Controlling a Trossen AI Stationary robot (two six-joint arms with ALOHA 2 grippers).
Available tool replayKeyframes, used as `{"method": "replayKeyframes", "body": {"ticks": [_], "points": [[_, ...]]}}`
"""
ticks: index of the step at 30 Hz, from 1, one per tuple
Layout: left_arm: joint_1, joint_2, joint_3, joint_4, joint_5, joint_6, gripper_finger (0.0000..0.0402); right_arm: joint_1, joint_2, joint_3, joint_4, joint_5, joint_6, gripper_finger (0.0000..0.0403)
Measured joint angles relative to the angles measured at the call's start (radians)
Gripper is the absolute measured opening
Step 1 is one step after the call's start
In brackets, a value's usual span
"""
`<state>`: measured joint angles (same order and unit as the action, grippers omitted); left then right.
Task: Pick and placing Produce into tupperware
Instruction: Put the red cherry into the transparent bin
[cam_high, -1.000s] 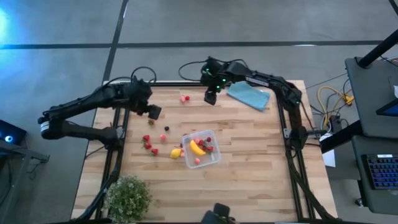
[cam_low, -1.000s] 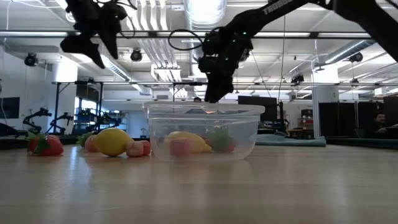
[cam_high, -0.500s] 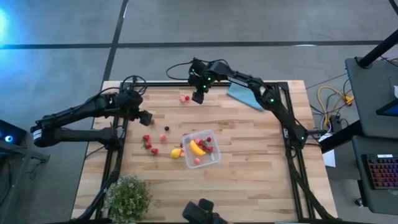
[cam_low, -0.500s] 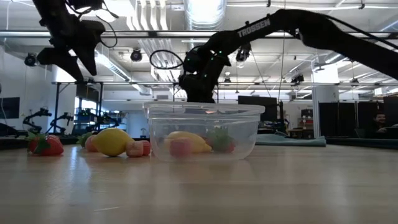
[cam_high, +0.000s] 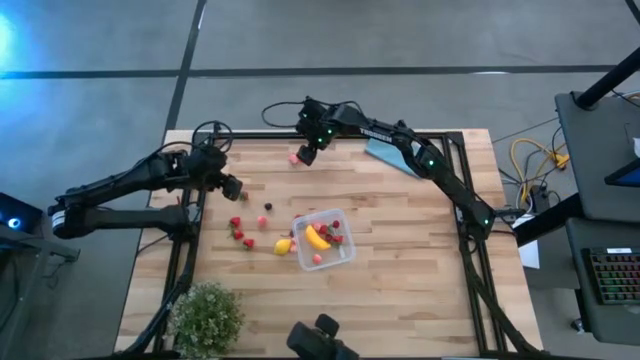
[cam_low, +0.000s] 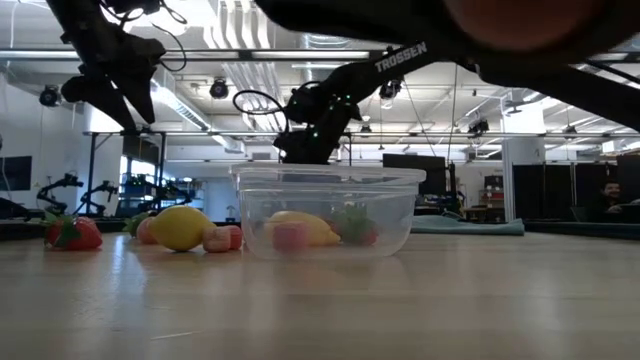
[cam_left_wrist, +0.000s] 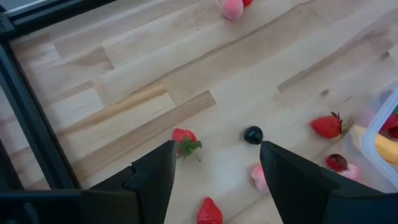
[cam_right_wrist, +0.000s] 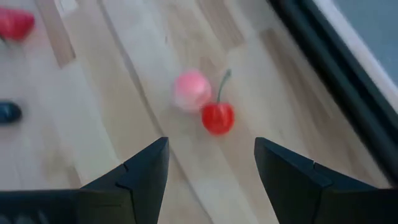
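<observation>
Near the far edge: the right gripper hangs above the table with its fingers spread wide and nothing between them
Pink piece and cherry: a pale pink piece and a red cherry with a green stem lie touching on the boards, straight ahead of the right gripper's open fingers and just beside it in the high view
Left gripper: the left gripper hovers over the table's left part, fingers wide apart and empty
Fruit by the left gripper: a strawberry with green leaves lies just ahead of the gap between the fingers, a second strawberry nearer them, a dark round berry a little farther on, and a third strawberry toward the box
Tupperware: the clear tupperware stands near the table's middle, well apart from both grippers; it holds a yellow banana and some red and pink pieces
Beside the box: a yellow lemon lies just outside its left wall, with a pink piece next to it in the low view
Teal cloth: the teal cloth lies at the far right of the table, partly under the right arm
</observation>
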<state>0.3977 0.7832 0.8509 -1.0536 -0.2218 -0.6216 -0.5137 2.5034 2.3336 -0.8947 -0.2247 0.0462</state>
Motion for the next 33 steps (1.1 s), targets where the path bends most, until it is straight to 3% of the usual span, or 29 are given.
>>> {"method": "replayKeyframes", "body": {"ticks": [10,17,23,27,33], "points": [[0.000,0.013,-0.003,0.009,-0.005,0.008,0.0219,0.001,0.035,-0.006,0.008,0.001,0.196,0.0228],[0.023,0.108,-0.042,0.246,0.039,0.145,0.0219,-0.014,-0.047,0.019,-0.137,-0.023,0.147,0.0228],[0.148,0.316,-0.043,0.528,0.229,0.253,0.0219,-0.052,-0.160,0.022,-0.414,-0.010,0.031,0.0228],[0.231,0.502,-0.001,0.657,0.320,0.333,0.0219,-0.071,-0.272,0.020,-0.498,-0.010,-0.019,0.0228],[0.261,0.769,0.166,0.661,0.397,0.462,0.0219,-0.102,-0.410,0.017,-0.507,0.026,-0.017,0.0228]]}}
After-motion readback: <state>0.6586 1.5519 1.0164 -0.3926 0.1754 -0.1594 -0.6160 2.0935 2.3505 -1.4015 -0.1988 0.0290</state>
